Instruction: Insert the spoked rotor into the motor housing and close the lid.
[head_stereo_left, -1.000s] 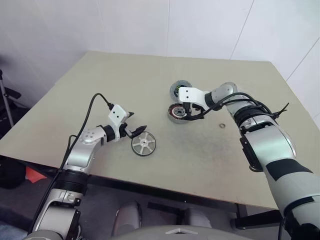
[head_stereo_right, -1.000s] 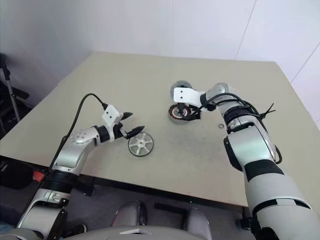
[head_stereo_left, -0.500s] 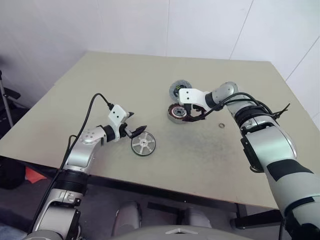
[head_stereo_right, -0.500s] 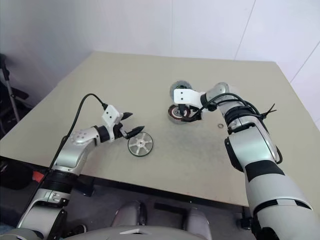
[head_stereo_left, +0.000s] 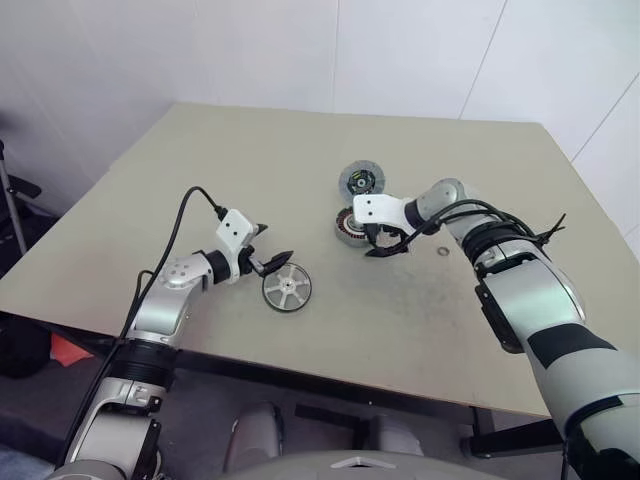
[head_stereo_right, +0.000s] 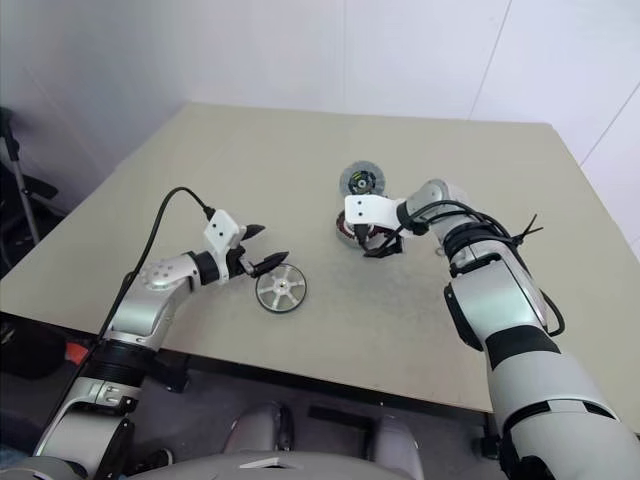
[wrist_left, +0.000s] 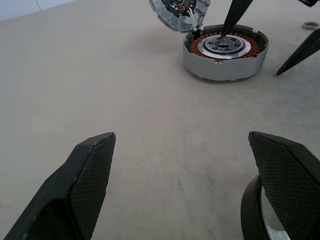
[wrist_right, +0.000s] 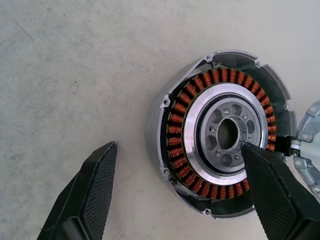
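In the left eye view, the motor housing sits just right of the frame's centre on the table, its lid swung open and tilted up above it, presumably so the cavity stays clear for the part. The right gripper hangs over the housing's right edge with its two black fingers spread and holding nothing; it looks placed to steady or straddle the cup. Lower left of centre, the spoked rotor lies flat on the table, and the left gripper, also spread and empty, sits just above and left of it, apparently ready to pick it up. In the left wrist view the housing is at upper right, well apart from that gripper's fingers, while the rotor's rim peeks in at the lower right corner, beside the right-hand finger. In the right wrist view the housing, copper windings showing, fills the centre right; one finger stands on bare table at lower left, the other overlaps the hub at lower right.
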